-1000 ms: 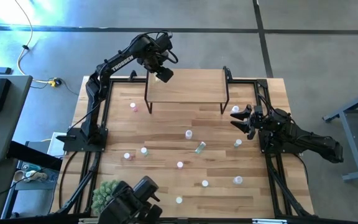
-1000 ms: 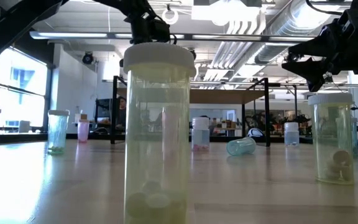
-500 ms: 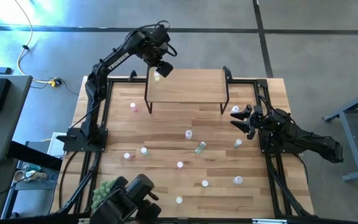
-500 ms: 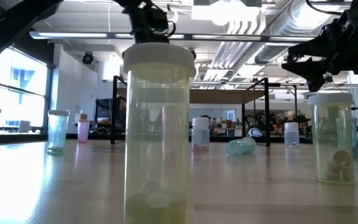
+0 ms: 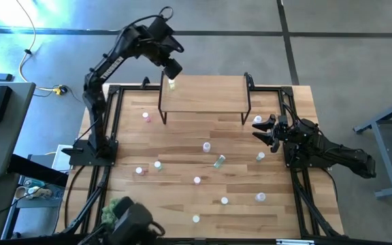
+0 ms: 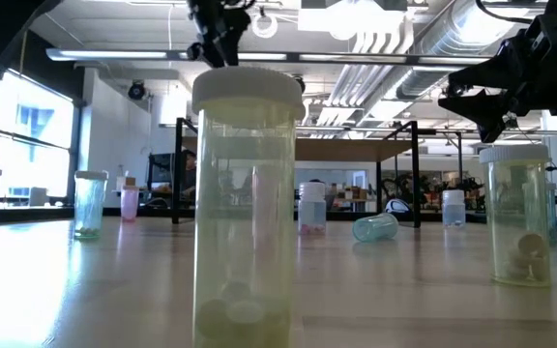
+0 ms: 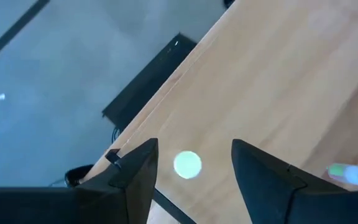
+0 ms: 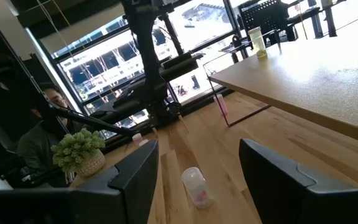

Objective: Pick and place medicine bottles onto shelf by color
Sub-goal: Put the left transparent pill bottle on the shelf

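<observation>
Yellow medicine bottle standing upright on the shelf, at the far left corner of its light-wood board, close to the edge. Seen from straight above through the left wrist camera as a pale round cap between two dark fingers, clear air on both sides. Left pincer hovering just above and behind that bottle, released, grasping nothing, arm arched up from its base at the counter's left edge.

Shelf raised on thin black legs at the far middle of the counter. Below and in front of it, scattered over the planks: a pink bottle near the shelf's left leg, a white bottle in the middle, a green bottle lying on its side just beside it, another green one upright to the right, a white-capped bottle by the shelf's right leg. More along the near rows, colours hard to tell from above. In the low camera, a big yellow bottle up close, pills at its bottom.

Right pincer hanging over the counter's right side beside the white-capped bottle, fingers spread, empty.

Potted green plant at the near left corner.
</observation>
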Robot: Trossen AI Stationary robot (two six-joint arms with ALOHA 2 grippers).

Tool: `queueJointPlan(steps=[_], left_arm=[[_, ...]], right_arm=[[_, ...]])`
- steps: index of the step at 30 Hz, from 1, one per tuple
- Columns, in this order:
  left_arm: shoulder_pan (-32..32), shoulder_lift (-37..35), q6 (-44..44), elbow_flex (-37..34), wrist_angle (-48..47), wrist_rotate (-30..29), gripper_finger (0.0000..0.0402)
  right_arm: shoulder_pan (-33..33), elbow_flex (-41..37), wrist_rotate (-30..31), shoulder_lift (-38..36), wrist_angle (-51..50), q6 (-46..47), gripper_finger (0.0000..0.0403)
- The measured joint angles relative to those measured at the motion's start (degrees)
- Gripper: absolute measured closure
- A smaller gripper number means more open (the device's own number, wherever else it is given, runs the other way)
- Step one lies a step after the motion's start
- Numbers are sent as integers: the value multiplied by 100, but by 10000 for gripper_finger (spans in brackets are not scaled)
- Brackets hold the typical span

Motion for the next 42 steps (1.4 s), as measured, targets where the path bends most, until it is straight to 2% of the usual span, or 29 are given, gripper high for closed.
queueJointPlan(steps=[7, 11, 17, 29, 42], left_arm=[[-721, -365, 107, -3, 35, 301, 229], [-1310, -528, 104, -350, 430, 313, 239], [-2076, -959, -65, -1520, 1111, 313, 245], [-3283, -1956, -315, -4421, 4204, 354, 245], [-3826, -2033, -502, -6278, 6270, 343, 245]], right_arm=[[0, 0, -2, 1, 1, 1, 187], [1, 0, -2, 0, 1, 2, 187], [1, 0, -6, 0, 0, 2, 187], [1, 0, -25, 1, 0, 1, 187], [-1, 0, -17, 1, 1, 2, 187]])
